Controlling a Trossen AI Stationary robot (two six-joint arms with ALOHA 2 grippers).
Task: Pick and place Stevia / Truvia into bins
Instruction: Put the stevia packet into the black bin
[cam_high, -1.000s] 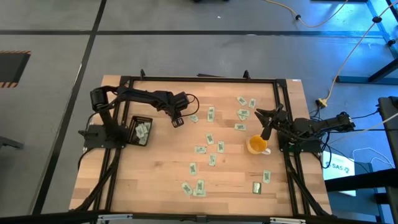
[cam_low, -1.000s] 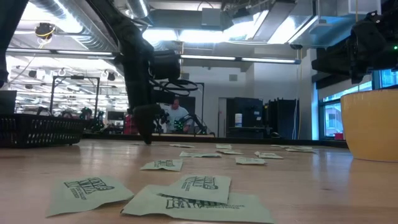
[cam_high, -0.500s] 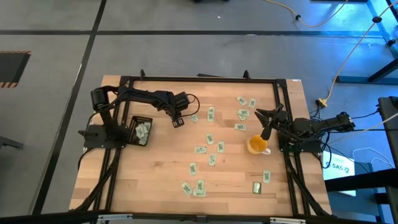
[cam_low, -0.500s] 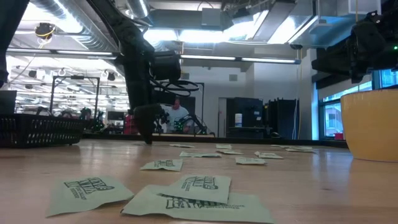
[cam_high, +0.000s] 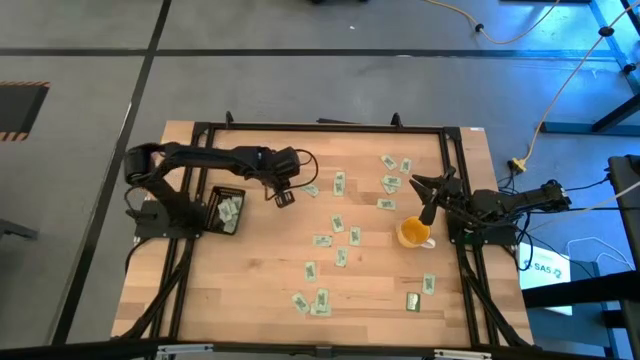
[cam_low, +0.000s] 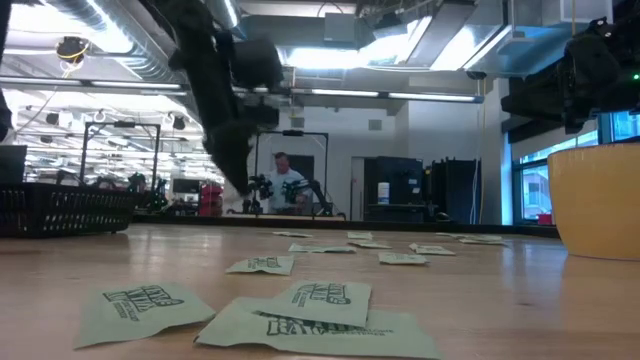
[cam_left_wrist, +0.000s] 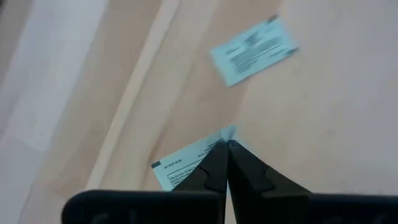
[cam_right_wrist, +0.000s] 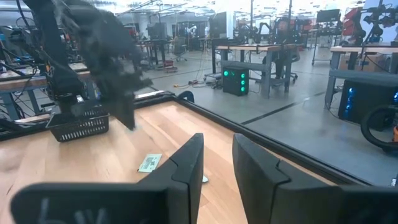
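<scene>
A pale green and white paper sachet is pinched by one corner between the closed tips of the left gripper, the rest of it trailing beside the dark fingers above the light wooden table. In the high view that gripper sits just right of the small black mesh bin, which holds several sachets. More sachets lie scattered across the table's middle and right. The right gripper waits with jaws parted, holding nothing, beside a yellow cup.
</scene>
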